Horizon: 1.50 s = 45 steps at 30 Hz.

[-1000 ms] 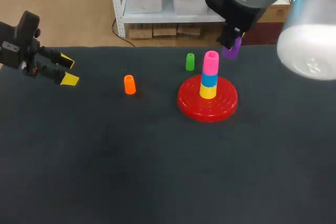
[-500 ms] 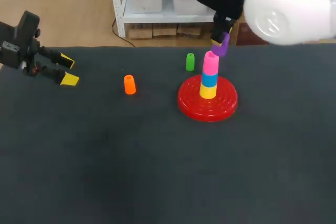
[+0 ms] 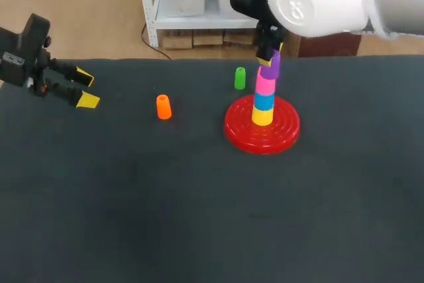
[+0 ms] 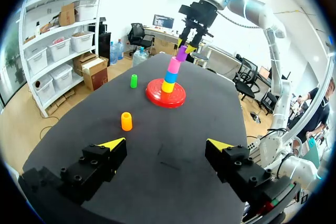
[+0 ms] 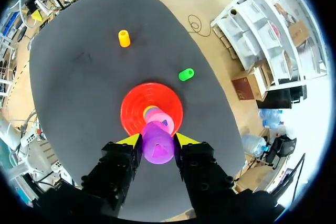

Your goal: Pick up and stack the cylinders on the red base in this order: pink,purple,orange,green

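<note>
Over the last second your right arm has swung in from the right, carrying the small purple plastic cylinder [image 3: 270,65] from beside the stack to directly above it. Your left arm has not moved.

Your right gripper [image 5: 157,141] has its two yellow-tipped fingers closed against opposite sides of the purple plastic cylinder, gripping it near its upper part. In the head view the cylinder hangs slightly tilted, its lower end right at the top of the pink cylinder [image 3: 265,84]. You cannot tell from these views whether it has slid onto the pink one or only sits above it.

The pink cylinder is the top of a stack, with a blue cylinder [image 3: 264,101] under it and a yellow cylinder [image 3: 262,116] lowest. The stack stands upright in the middle of the red ridged round base [image 3: 242,134], on the far half of the dark cloth-covered table [image 3: 199,203].

The green cylinder [image 3: 240,78] stands upright on the cloth near the base, on its far left side. The orange cylinder [image 3: 163,107] stands upright further left, well apart from the base.

Your left gripper [image 4: 165,144] hovers near the table's left edge, well apart from every cylinder. Its fingers are spread wide with nothing between them.
</note>
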{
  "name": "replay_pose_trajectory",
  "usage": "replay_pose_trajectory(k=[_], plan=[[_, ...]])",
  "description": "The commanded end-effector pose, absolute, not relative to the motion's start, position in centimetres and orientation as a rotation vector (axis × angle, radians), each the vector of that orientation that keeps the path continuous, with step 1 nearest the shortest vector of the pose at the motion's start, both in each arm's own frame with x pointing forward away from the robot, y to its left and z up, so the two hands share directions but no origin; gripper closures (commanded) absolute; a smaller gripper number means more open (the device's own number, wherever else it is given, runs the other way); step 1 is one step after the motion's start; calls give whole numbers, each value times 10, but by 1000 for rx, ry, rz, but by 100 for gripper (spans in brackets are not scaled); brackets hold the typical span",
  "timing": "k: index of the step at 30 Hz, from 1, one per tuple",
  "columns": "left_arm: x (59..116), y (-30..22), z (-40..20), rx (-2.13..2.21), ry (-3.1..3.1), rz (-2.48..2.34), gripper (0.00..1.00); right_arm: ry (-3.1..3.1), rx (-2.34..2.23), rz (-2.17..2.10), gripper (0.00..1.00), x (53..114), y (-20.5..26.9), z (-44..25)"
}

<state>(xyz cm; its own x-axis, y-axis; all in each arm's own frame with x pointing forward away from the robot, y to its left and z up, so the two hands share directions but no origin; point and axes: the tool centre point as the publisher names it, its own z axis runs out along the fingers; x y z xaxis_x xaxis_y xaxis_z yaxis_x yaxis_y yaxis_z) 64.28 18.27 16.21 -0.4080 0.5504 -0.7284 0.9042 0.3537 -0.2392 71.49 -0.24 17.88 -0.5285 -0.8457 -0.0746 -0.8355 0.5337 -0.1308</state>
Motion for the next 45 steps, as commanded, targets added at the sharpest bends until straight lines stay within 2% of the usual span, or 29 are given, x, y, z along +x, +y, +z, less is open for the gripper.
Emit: replay_pose_trajectory(k=[1, 17, 29, 30, 31, 32, 39, 45], plan=[[643, 183, 161, 1261, 2080, -863, 0, 2643, -1452, -122, 100, 719, 1, 171], [643, 183, 161, 1261, 2080, -863, 0, 2674, -1437, -150, 100, 733, 1, 165], [643, 183, 161, 1261, 2080, -863, 0, 2729, -1500, -88, 100, 719, 6, 141], [643, 183, 161, 1261, 2080, -863, 0, 2718, -1496, -101, 70, 717, 7, 145], [643, 183, 161, 1261, 2080, -863, 0, 2697, -1504, -106, 21, 716, 8, 150], [643, 183, 161, 1261, 2080, -863, 0, 2686, -1494, -105, 0, 715, 8, 154], [643, 183, 161, 1261, 2080, -863, 0, 2609, -1463, -96, 0, 727, 18, 179], [643, 183, 161, 1261, 2080, -863, 0, 2618, -1445, -50, 0, 758, 29, 164]])
